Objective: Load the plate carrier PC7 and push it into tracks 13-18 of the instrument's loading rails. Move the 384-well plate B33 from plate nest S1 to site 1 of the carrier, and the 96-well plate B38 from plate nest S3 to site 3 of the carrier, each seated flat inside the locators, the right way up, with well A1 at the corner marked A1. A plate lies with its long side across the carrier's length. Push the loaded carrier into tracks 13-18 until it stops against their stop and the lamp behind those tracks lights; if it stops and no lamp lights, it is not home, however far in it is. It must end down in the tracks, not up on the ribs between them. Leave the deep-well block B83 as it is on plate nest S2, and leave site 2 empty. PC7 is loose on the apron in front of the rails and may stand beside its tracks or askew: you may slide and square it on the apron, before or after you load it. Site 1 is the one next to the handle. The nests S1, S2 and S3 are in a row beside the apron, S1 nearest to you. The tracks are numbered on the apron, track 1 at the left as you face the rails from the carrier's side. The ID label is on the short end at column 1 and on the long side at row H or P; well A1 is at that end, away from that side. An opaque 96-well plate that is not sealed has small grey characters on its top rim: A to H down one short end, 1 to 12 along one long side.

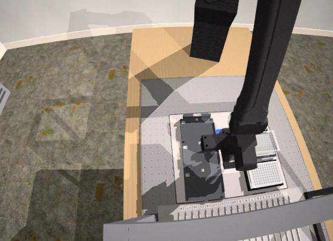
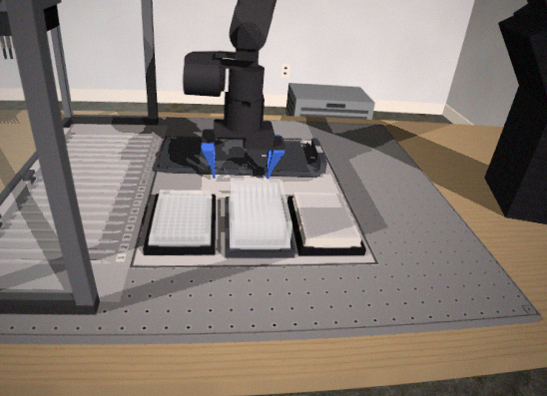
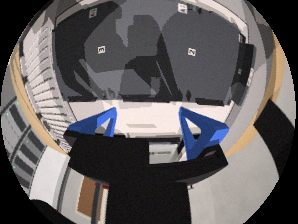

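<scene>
The dark plate carrier PC7 (image 1: 200, 158) (image 2: 316, 152) lies on the apron with its handle at the end away from the rails; its sites hold no plates. Beside it stand three nests: the 96-well plate B38 (image 2: 182, 224) nearest the rails, the deep-well block B83 (image 2: 260, 211) in the middle, and the 384-well plate B33 (image 2: 326, 219) farthest from the rails. My gripper (image 2: 240, 176) is open and empty. Its blue fingers point down over the strip between the carrier and the deep-well block. In the wrist view the fingers frame the pale apron, with the carrier (image 3: 147, 50) beyond.
The loading rails (image 2: 75, 185) with numbered track labels (image 2: 132, 209) run under a grey frame post (image 2: 50, 150). My arm hides plate B33 in the top view. A tall black box (image 2: 521, 115) stands on the table away from the rails.
</scene>
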Tool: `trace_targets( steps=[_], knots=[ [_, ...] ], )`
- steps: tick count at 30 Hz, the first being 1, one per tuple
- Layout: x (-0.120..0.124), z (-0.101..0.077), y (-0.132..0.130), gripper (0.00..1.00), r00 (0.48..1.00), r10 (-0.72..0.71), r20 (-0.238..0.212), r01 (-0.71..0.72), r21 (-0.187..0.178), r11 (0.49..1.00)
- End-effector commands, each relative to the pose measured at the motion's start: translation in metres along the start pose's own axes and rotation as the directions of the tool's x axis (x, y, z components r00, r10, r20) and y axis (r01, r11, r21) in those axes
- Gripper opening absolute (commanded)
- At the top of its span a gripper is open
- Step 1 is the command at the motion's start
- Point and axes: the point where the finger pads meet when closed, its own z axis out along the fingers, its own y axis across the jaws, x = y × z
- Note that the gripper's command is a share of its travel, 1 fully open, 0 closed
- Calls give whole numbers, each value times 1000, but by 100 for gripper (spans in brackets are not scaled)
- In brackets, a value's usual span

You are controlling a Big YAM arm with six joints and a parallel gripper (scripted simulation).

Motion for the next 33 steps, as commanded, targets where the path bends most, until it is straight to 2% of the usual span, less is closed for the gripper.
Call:
trace_targets(
  steps=[1,2,33],
  knots=[
    [-10,9,9,100,1000,10,10,-9,-18,1000],
    [-11,9,9,100,999,40,9,-40,-19,999],
    [-20,11,9,100,1000,20,10,-20,-18,1000]
  ],
)
